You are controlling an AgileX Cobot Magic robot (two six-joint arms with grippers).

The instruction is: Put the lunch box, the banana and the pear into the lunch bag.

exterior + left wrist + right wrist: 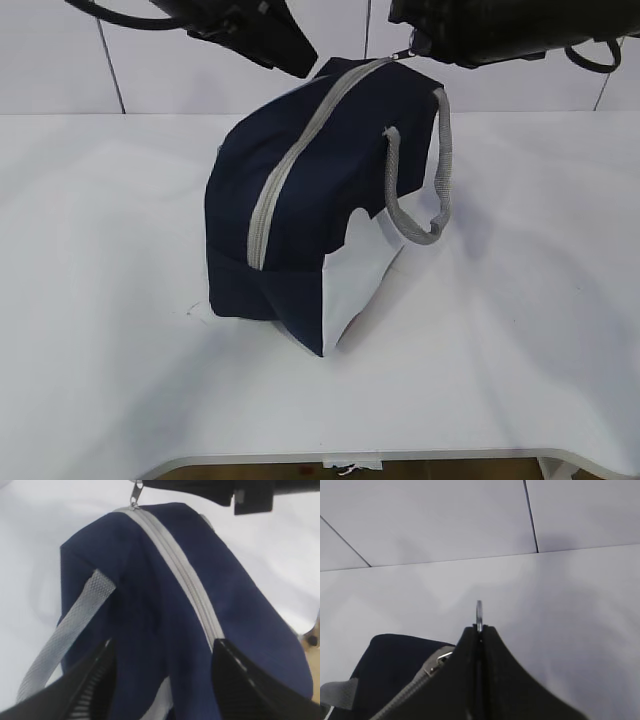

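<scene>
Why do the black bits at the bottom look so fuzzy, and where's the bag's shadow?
Left wrist view: the black jaws sit too close to the lens and blur, while the boxy navy fabric lunch bag stays fairly sharp. Exterior view: a soft grey shadow lies on the white table, right of the bag.

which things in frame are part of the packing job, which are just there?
Job:
- lunch bag, zipped shut
- ring pull, pinched in right gripper jaws
- left gripper, jaws open over the bag

Just there:
- white table
- tiled wall

Lunch box, banana, pear: not visible.
</scene>
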